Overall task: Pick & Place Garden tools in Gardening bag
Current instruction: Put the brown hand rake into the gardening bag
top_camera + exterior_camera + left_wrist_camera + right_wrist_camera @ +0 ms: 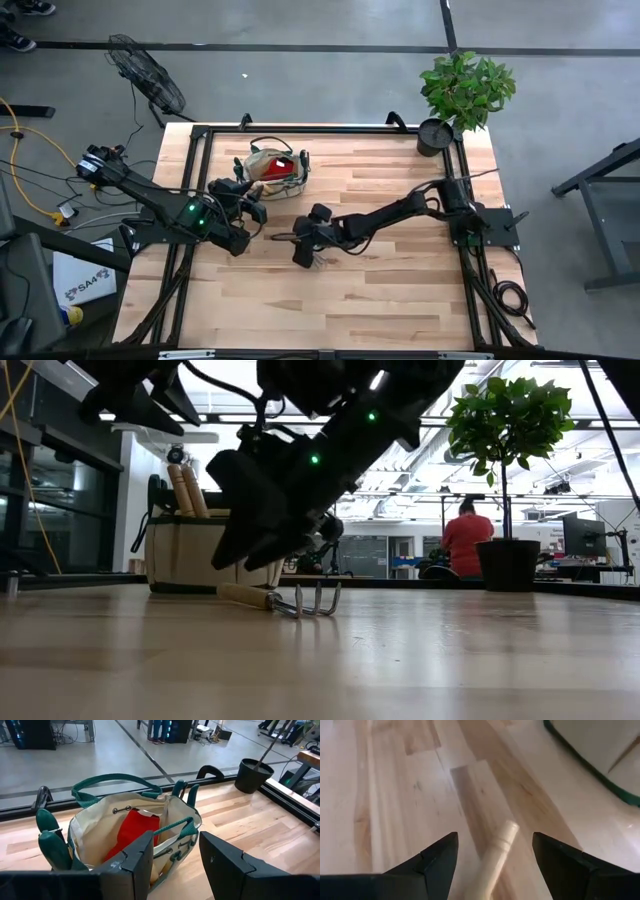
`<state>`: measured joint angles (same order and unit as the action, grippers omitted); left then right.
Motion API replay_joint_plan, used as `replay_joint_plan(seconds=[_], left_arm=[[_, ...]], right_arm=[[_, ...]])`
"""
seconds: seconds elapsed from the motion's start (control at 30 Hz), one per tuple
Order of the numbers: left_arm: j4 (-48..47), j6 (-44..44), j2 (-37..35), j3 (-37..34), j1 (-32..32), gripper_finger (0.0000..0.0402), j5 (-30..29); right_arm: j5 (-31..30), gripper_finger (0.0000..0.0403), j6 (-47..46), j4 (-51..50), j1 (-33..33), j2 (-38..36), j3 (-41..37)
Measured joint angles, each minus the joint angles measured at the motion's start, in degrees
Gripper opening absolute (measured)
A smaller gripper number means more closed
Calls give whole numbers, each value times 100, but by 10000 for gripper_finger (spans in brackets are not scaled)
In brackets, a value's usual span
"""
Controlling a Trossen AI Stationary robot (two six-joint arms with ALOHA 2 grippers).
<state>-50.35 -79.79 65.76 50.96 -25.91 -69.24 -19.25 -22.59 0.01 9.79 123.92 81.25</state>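
The beige gardening bag (125, 827) with green trim stands upright at the table's far left (277, 165). A soft-looking red item sits inside it, and wooden tool handles (187, 490) stick up out of it. My left gripper (175, 865) is open right beside the bag, with the bag's near rim and a green loop handle (172, 827) showing between its fingers. A wooden-handled hand rake (290, 598) lies flat on the table. My right gripper (495, 860) hangs open just above it, with one finger on each side of the handle's free end (504, 834). My left gripper has one finger (135, 857) in front of the bag's near rim (167, 852); whether it touches the canvas or the loop handle I cannot tell. My right gripper touches nothing.
A potted green plant (465, 90) in a black pot (436, 136) stands at the far right corner. Black frame rails (320, 129) edge the table. A person in red (467, 540) sits in the room beyond. Bare wood lies toward the near edge (330, 310).
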Motion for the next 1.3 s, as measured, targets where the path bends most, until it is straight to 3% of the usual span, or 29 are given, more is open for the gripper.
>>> replay_joint_plan(seconds=[0.53, 1.3], left_arm=[[-9, 2, 2, 0, 0, 157, 81], [-13, 46, 2, 0, 0, 157, 162]], right_arm=[[-30, 246, -9, 16, -4, 362, 3], [-26, 151, 37, -452, -17, 385, 20]])
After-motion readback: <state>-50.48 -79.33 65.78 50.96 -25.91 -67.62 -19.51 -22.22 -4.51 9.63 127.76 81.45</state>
